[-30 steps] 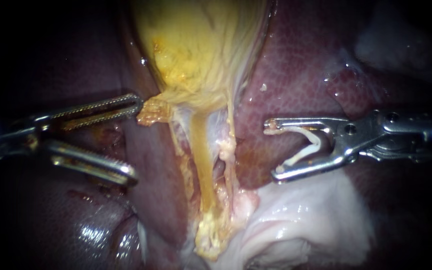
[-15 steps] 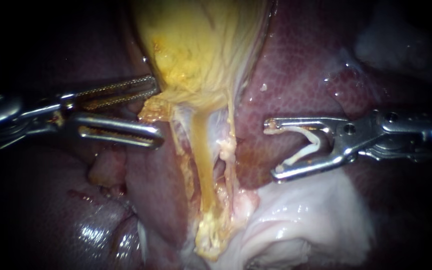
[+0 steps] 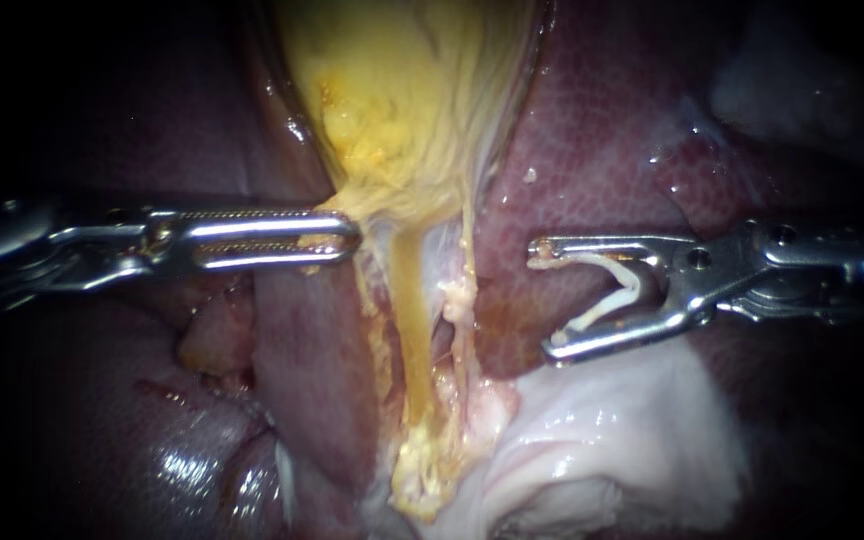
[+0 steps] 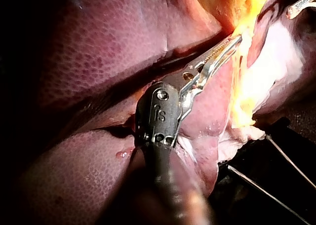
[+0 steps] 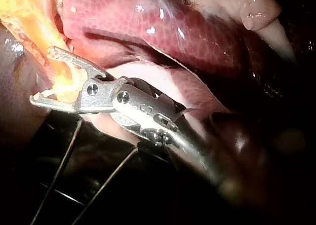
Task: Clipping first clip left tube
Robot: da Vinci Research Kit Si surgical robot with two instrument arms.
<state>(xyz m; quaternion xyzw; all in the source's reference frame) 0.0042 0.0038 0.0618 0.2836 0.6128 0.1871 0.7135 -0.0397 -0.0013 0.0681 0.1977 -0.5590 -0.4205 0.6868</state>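
The endoscope faces the gallbladder (image 3: 402,100) and liver (image 3: 592,150) squarely, from close in. Each wrist camera looks forward along its own shaft, very near the left instrument (image 4: 236,40) or right instrument (image 5: 43,75). All three views share the gallbladder's yellow neck. The endoscope and right wrist views share the white clip (image 3: 624,283), and the left wrist view seems to catch the right instrument's tip.

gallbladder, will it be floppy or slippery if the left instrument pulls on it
Likely floppy: the gallbladder looks soft and stringy where the jaws of the left instrument are shut on it. Probably slippery; wet glints show along its edge. Its thin, frayed lower end may tear.
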